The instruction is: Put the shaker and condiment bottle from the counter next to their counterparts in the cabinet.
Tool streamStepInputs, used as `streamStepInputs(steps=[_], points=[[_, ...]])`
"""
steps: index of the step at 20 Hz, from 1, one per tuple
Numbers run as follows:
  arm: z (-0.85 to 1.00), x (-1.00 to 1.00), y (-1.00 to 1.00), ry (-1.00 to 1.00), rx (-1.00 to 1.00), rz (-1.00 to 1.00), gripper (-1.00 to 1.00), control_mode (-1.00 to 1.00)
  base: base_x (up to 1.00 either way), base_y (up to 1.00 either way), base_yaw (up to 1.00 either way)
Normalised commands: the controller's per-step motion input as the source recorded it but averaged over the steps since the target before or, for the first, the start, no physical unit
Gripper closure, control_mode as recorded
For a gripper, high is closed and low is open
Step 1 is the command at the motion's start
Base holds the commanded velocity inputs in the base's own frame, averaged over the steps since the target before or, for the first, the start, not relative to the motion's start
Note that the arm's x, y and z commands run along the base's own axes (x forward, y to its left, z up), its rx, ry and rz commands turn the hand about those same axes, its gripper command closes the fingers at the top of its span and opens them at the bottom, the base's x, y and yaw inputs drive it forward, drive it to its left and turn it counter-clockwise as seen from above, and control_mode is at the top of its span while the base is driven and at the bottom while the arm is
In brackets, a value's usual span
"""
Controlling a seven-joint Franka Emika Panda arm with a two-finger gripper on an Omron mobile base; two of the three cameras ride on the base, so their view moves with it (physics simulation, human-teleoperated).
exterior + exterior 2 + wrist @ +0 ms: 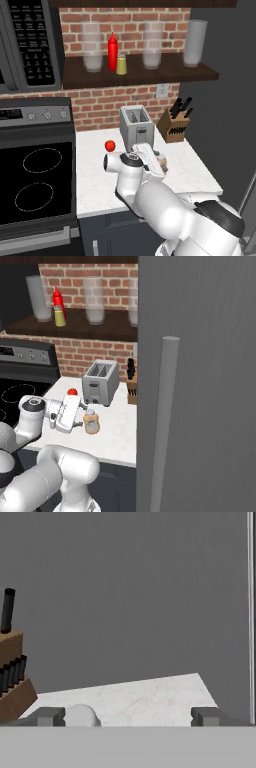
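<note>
On the white marble counter (117, 438), nearest the robot, the white two-finger gripper (127, 716) sits low and level with its jaws spread wide, nothing between them. In the hand view a white rounded cap (81, 716) pokes up just inside the left dark fingertip (49, 716), off-centre in the gap, not gripped. From the right base view that is the tan-peach plastic condiment bottle with white cap (91, 421), upright on the counter, right at the front end of the gripper (75, 415); touching or just short, can't tell. In the left base view the bottle (161, 163) is mostly hidden behind the hand.

The small grey parts by the wrist belong to the gripper; they are not the shaker.

Further back: small red tomato (110, 145), silver two-slot toaster (136, 123), wooden knife block with black handles (174, 125).

Up on the dark brown wooden open shelf with brick back wall (150, 75): tall slim red squeeze bottle (112, 52) with a small yellow-green shaker (121, 65) just beside it, between clear glass jars (92, 47).
</note>
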Motion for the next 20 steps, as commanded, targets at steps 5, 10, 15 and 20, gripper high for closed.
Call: streamStepInputs(steps=[5,10,15,20], points=[[0.0,0.01,0.0,-0.13,0.0,0.1,-1.0,-1.0,0.0,0.0,0.0],[0.0,0.0,0.0,-0.13,0.0,0.08,-1.0,-1.0,0.0,0.0,0.0],[-0.03,0.0,-0.02,-0.05,0.0,0.1,-1.0,-1.0,0.0,0.0,0.0],[-0.25,0.14,0.0,0.0,0.0,0.11,-1.0,-1.0,0.0,0.0,0.0]])
